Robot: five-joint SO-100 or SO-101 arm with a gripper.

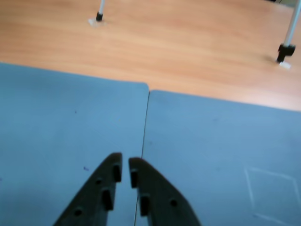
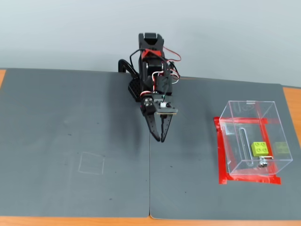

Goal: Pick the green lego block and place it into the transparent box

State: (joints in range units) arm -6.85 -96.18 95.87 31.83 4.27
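Green lego block (image 2: pixel 261 149) is sitting inside the transparent box (image 2: pixel 251 137) near the counter's (image 2: pixel 56 141) right edge in the fixed view | pincer (image 2: pixel 160 138) is hanging mid-counter, well apart to the block's left, nearly closed, gripping nothing | counting one block, one box | placement appearing done.
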